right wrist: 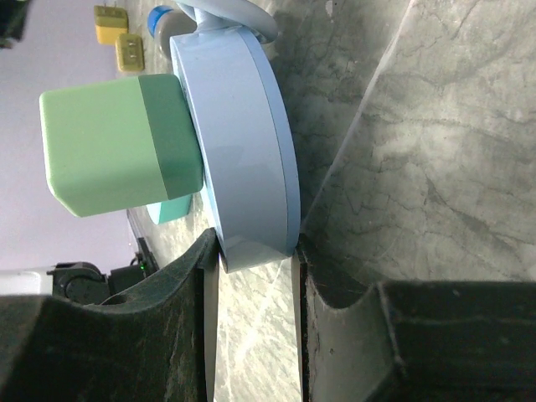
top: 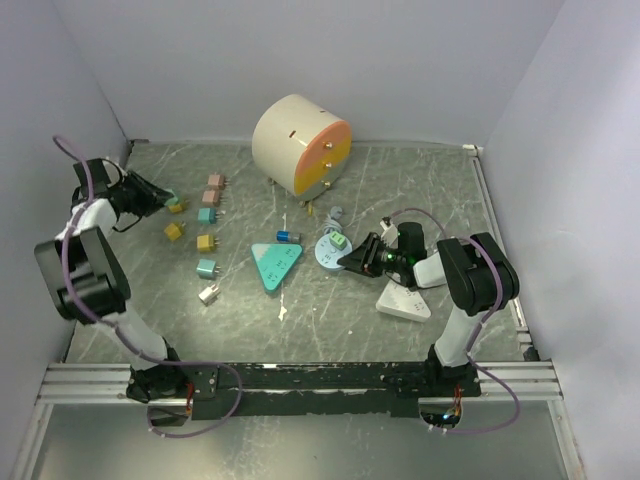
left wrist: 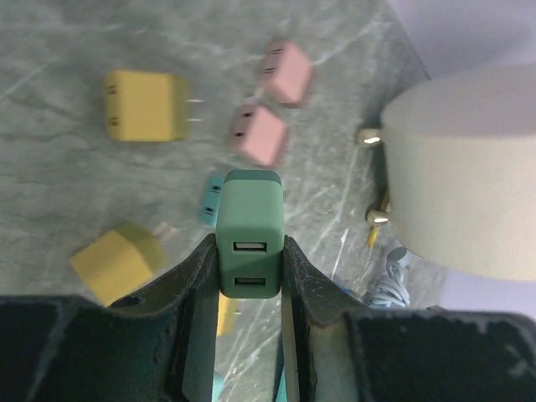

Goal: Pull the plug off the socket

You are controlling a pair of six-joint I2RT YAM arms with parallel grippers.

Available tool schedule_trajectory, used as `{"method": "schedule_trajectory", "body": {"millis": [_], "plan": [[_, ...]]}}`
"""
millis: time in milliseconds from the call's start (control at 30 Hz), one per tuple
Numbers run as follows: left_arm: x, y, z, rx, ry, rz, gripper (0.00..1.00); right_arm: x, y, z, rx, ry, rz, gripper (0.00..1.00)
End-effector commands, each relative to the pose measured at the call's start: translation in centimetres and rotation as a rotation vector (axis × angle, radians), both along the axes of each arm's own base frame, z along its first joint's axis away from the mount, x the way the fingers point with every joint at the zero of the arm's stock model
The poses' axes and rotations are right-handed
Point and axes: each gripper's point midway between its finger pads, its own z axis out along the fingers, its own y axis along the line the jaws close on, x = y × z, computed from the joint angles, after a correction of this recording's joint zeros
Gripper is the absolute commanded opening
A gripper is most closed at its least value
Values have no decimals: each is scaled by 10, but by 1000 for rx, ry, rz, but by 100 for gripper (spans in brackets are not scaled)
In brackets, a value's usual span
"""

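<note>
Looking down from overhead, the blue socket [top: 326, 250] sits mid-table, a pale green plug [top: 340, 241] seated in it. Left wrist: left gripper [left wrist: 249, 248] clamped on a dark green charger [left wrist: 249, 205]. Right wrist: right gripper [right wrist: 255, 245] pinching the socket's rim.

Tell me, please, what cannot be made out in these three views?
- Left wrist: the dark green plug's prongs, hidden behind its own body.
- Right wrist: the light green plug's prongs, hidden where it meets the blue socket.
- Top external: the white plug's details, too small.
</note>
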Motion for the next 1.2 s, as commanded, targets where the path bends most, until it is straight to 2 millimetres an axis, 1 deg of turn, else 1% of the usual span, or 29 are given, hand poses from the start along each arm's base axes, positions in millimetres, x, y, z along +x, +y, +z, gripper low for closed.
{"method": "schedule_trajectory", "body": {"millis": [0, 100, 167, 300, 333, 400, 433, 467, 567, 633, 667, 733, 767, 867, 933, 1067, 1133, 1167], "plan": [[18, -2, -20, -172, 60, -39, 7, -22, -31, -54, -207, 107, -60, 0], [37, 1, -24, -200, 28, -50, 7, -23, -30, -54, -207, 104, -57, 0], [46, 4, -25, -212, 30, -41, 7, -23, -30, -55, -203, 107, -54, 0], [67, 11, -22, -180, -7, -12, 9, -22, -28, -56, -195, 110, -49, 0], [73, 13, -24, -173, -2, -11, 10, -22, -28, -56, -196, 111, -50, 0], [83, 10, -35, -172, 31, -35, 12, -22, -28, -56, -195, 112, -49, 0], [87, 4, -47, -172, 66, -56, 12, -22, -28, -56, -195, 111, -49, 0], [93, 1, -51, -155, 77, -71, 13, -22, -28, -56, -194, 111, -48, 0], [110, -6, -59, -92, 100, -106, 14, -23, -28, -57, -196, 113, -46, 0], [121, -7, -62, -66, 100, -123, 15, -23, -28, -58, -197, 115, -46, 0], [128, -4, -59, -48, 92, -132, 16, -23, -28, -58, -197, 114, -46, 0], [131, -2, -66, -35, 121, -153, 18, -23, -28, -58, -198, 113, -45, 0], [131, -3, -73, -36, 138, -169, 21, -23, -28, -58, -199, 114, -45, 0], [124, -6, -93, -45, 186, -198, 24, -23, -29, -59, -201, 113, -47, 0], [120, -4, -99, -37, 203, -186, 28, -22, -29, -59, -198, 115, -46, 0], [119, 4, -95, 5, 200, -173, 39, -23, -27, -60, -191, 119, -41, 0], [118, 13, -85, 59, 194, -142, 47, -22, -27, -59, -194, 115, -42, 0], [118, 15, -78, 81, 181, -132, 56, -22, -27, -58, -195, 113, -41, 0]]}}
